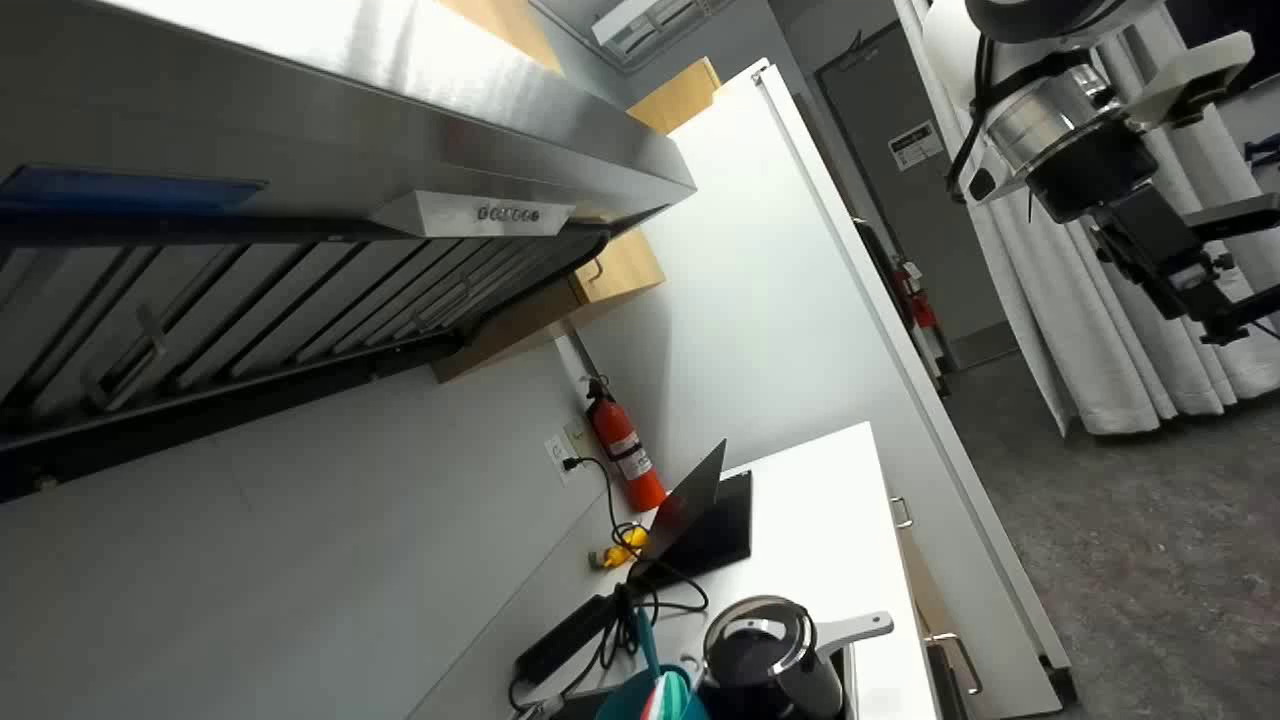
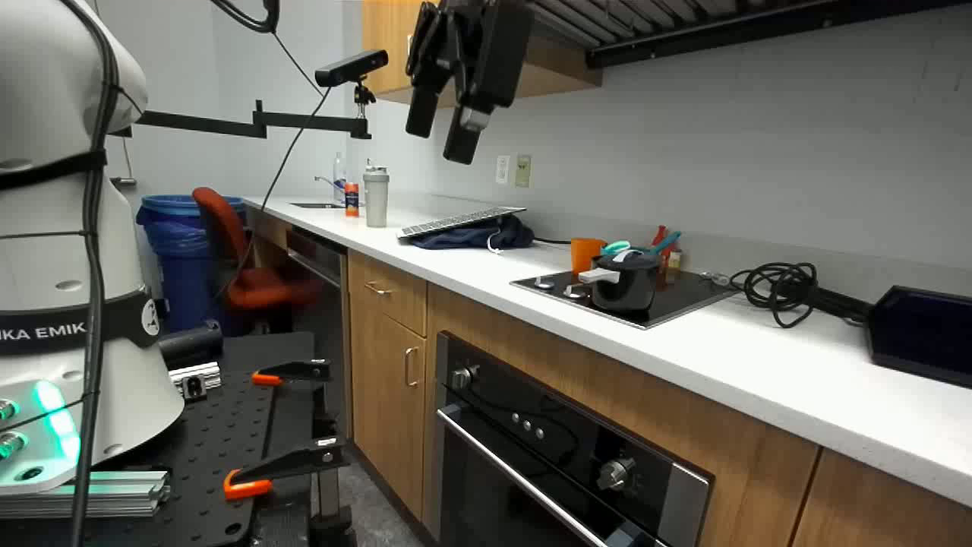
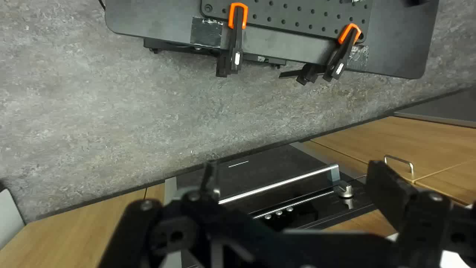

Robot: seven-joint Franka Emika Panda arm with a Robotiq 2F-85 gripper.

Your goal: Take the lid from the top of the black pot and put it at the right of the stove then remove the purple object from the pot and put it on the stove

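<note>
The black pot (image 2: pixel 626 292) stands on the black stove (image 2: pixel 687 300) with its light handle sticking out; the pot also shows in an exterior view (image 1: pixel 815 690). The lid (image 1: pixel 757 645), glassy with a shiny rim, sits on top of the pot; it shows edge-on in an exterior view (image 2: pixel 634 260). The purple object is not visible. My gripper (image 2: pixel 440 133) is open and empty, high above the counter, well apart from the pot. In the wrist view my gripper (image 3: pixel 295 175) has its fingers wide apart over the oven front, with nothing between them.
A teal container (image 1: pixel 625 695) with utensils stands beside the pot. An orange cup (image 2: pixel 586 254) is behind it. Cables (image 2: pixel 782 289) and a dark box (image 2: pixel 923 334) lie on the white counter (image 2: pixel 759 365). A range hood (image 1: pixel 350 150) hangs above. A keyboard (image 2: pixel 463 222) lies farther along.
</note>
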